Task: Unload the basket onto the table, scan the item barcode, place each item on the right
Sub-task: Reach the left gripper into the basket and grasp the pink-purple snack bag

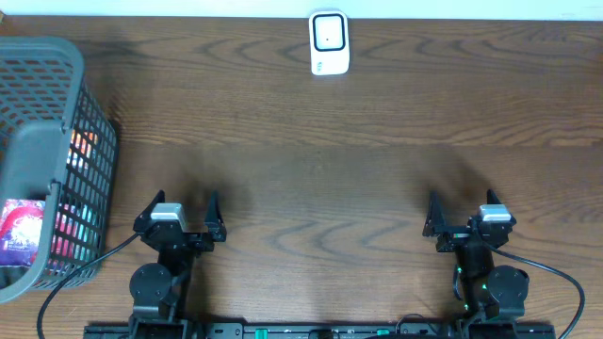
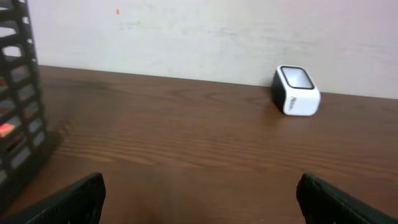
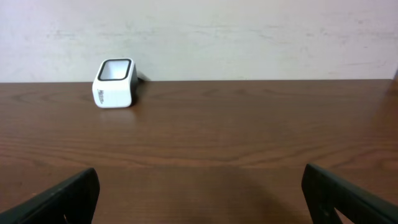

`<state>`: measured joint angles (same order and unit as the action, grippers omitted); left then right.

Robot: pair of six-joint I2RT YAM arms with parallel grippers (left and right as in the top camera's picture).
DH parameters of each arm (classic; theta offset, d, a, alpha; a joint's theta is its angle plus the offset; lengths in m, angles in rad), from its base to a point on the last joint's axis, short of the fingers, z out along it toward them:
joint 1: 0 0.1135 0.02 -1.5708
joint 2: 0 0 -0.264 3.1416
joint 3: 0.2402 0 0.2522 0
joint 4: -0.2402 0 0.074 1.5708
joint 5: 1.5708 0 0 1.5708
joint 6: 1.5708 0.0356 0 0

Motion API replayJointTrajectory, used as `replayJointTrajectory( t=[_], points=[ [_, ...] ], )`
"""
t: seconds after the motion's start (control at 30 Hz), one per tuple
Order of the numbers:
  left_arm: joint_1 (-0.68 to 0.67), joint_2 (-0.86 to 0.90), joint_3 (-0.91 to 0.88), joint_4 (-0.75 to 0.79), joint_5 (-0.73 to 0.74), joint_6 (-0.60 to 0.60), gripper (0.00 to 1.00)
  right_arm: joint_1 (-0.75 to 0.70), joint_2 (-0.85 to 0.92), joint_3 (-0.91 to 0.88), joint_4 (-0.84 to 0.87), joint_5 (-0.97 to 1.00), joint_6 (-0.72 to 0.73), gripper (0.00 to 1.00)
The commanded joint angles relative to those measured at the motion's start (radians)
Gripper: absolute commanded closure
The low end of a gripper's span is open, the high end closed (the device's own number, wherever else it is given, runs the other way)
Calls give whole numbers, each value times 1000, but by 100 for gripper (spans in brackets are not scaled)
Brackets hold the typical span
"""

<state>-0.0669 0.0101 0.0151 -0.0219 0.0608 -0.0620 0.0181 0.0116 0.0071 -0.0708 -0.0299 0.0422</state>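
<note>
Dark wood-grain table (image 1: pixel 311 122) fills the overhead view, its glossy surface streaked with wavy grain. A small white barcode scanner (image 1: pixel 329 42), a rounded box with a dark-rimmed window on top, stands at the far edge. Well to the left of the scanner and nearer the arms sits a grey plastic basket (image 1: pixel 89 141) with lattice walls and a solid rim; coloured packaged items (image 1: pixel 80 151) show through its mesh, and a red-and-purple packet (image 1: pixel 21 231) lies at its near end. The left gripper (image 1: pixel 185 202) and the right gripper (image 1: pixel 462 207) rest near the table's front edge, far on the near side of the scanner and to either side of it, each with jaws spread wide and nothing between them. Black cables (image 1: pixel 556 278) trail from the arm bases.

From the left wrist, a scuffed, off-white wall (image 2: pixel 205 37) backs the table. The scanner (image 2: pixel 296 91) stands against it, right of centre, window tilted upward. The basket (image 2: pixel 15 93) rises at the frame's left edge, well left of the scanner, a red glint behind its bars. Two black fingertips (image 2: pixel 68 202) sit in the bottom corners, parted fully, holding and touching nothing.

From the right wrist, the same pale wall (image 3: pixel 249 31) runs behind the scanner (image 3: pixel 114 83), here left of centre, with bare wood between it and the camera. Black fingertips (image 3: pixel 62 199) frame the bottom corners, wide apart and empty. Nothing stands between either gripper and the scanner.
</note>
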Motion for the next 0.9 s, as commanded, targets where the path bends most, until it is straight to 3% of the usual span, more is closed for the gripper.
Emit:
replayJointTrajectory(
  t=[0.0, 0.07, 0.23, 0.33, 0.43, 0.67, 0.87],
  points=[
    [5, -4, -11, -25, 202, -30, 2, 14, -4, -2, -4, -5, 13, 1],
    [5, -4, -11, -21, 312, -30, 2, 14, -4, -2, -4, -5, 13, 1],
    [5, -4, -11, 14, 410, -30, 2, 14, -4, -2, -4, -5, 13, 1],
    [5, -4, -11, 92, 584, -30, 2, 14, -4, -2, -4, -5, 13, 1],
    [5, -4, -10, 193, 650, -48, 2, 14, -4, -2, -4, -5, 13, 1],
    [5, -4, 12, 437, 621, -144, 2, 14, -4, -2, -4, -5, 13, 1],
    [5, 11, 159, 473, 354, -142, 2, 14, -4, -2, -4, -5, 13, 1]
  ],
)
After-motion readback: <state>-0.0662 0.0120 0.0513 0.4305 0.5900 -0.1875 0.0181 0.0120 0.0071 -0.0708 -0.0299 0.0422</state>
